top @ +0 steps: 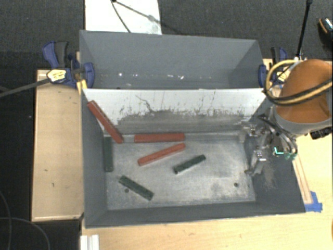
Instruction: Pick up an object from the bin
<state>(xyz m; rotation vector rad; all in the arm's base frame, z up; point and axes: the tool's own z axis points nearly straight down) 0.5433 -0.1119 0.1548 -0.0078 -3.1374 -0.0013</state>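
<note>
My hand (254, 165) is low in the bin (171, 56) by its right wall, right-middle of frame, pointing down over floor. Can't tell if it's released or clenched. My arm enters from the right edge, with the orange wrist cover (307, 95) upper right and cables looped on it.

Nearest thing is the dark green bar (189, 164), tilted at frame centre, well apart to my hand's left. Just left of it lies the slanted red bar (161, 154). The back red bar (159, 137) lies flat along the rear wall. The leaning red bar (104, 121) is upper left. The left green bar (107, 154) lies along the left wall. The lower-left green bar (136, 187) lies slanted.
</note>
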